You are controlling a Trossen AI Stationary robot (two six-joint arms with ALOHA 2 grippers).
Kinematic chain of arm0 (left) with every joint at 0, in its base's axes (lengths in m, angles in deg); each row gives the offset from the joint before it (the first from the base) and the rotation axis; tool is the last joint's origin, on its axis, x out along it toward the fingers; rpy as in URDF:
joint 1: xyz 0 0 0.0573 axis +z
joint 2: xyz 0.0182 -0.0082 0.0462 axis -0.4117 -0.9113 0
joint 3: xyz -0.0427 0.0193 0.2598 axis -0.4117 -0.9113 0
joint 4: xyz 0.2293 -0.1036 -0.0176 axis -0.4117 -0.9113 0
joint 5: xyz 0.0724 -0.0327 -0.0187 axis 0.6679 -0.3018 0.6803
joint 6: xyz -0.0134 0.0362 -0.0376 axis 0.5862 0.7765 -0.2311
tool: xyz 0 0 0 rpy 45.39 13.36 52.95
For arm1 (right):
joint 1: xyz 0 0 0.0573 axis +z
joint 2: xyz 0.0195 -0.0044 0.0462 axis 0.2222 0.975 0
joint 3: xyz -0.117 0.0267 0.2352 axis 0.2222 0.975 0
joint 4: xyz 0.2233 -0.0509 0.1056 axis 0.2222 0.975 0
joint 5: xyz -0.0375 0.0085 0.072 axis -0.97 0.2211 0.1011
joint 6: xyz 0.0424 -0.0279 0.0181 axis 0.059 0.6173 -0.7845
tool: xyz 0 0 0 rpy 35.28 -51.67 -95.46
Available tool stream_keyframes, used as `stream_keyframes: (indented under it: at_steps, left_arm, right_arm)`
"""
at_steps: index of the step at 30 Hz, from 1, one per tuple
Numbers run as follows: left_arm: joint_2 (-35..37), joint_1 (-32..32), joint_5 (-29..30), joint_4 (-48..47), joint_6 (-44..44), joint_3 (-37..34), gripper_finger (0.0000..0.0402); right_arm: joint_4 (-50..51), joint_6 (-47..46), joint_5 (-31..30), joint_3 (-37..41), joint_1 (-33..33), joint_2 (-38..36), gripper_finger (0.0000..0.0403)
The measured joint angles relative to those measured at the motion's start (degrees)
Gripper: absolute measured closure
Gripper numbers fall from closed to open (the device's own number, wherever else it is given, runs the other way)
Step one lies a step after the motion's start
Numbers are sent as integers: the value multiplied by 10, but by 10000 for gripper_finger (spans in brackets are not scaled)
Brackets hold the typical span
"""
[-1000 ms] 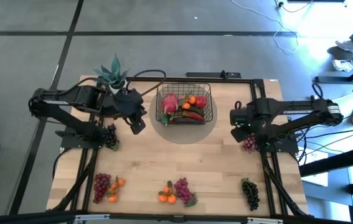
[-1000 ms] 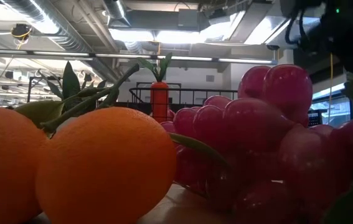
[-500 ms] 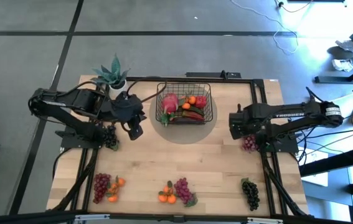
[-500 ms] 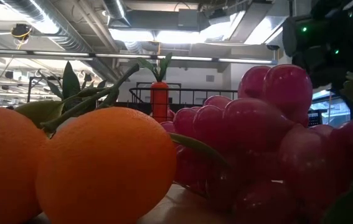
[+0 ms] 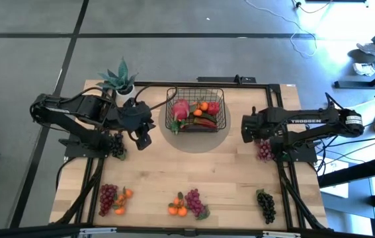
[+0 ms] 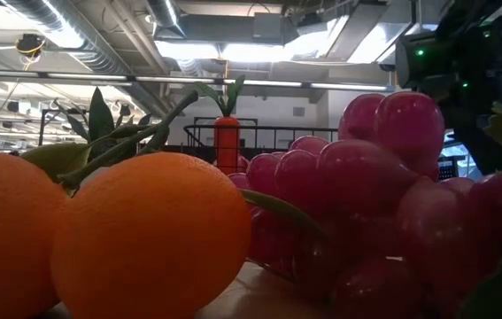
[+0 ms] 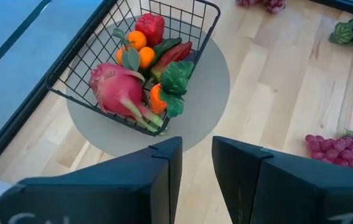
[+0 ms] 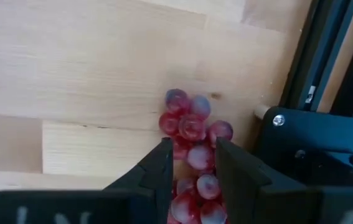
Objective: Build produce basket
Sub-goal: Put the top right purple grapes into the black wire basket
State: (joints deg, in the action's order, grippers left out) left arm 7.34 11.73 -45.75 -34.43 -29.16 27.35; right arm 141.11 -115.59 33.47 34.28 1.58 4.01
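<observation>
- The right gripper point(image 8: 190, 163), on the dark arm at the table's right side, has come down from where it stood 1 second ago and now hangs directly over the pink-red grape bunch point(image 5: 264, 151) lying beside that arm's base.
- In the right wrist view its 2 dark fingers point(image 8: 159, 167) stand a narrow gap apart, with grapes showing in the gap and past the tips. Whether they already pinch the bunch I cannot tell; the bunch seems to lie on the light wooden table point(image 5: 240, 178).
- The left gripper point(image 5: 142, 138) has pulled a little away from the rectangular black wire-mesh basket point(image 5: 223, 92) over the same second and hovers just beside its left edge, above the bare wood left of the grey round mat point(image 7: 213, 62).
- Its fingers point(image 7: 164, 165) are a small gap apart and hold nothing.
- The basket sits at the table's far middle and already carries a pink dragon-fruit-like piece point(image 7: 119, 90), small oranges point(image 7: 137, 40), a red pepper point(image 7: 150, 25) and green leafy bits.
- Judgement: the left arm looks finished with a drop, and the right arm is lining up the next pick.
- 4 more clusters wait on the table: 3 along the near edge and a dark one by the left arm's base.
</observation>
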Motion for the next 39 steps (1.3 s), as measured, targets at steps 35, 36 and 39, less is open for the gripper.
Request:
stream_keyframes:
  at_steps: [35, 36, 39]
  left_arm:
    - [0, 0, 0, 0, 0, 0, 324]
    - [0, 0, 0, 0, 0, 0, 324]
    - [0, 0, 0, 0, 0, 0, 324]
  right_arm:
    - [-58, 138, 43, 3, -51, 198, 306]
    - [-59, 139, 43, 3, -51, 198, 313]
    - [-62, 156, 42, 3, -51, 199, 346]
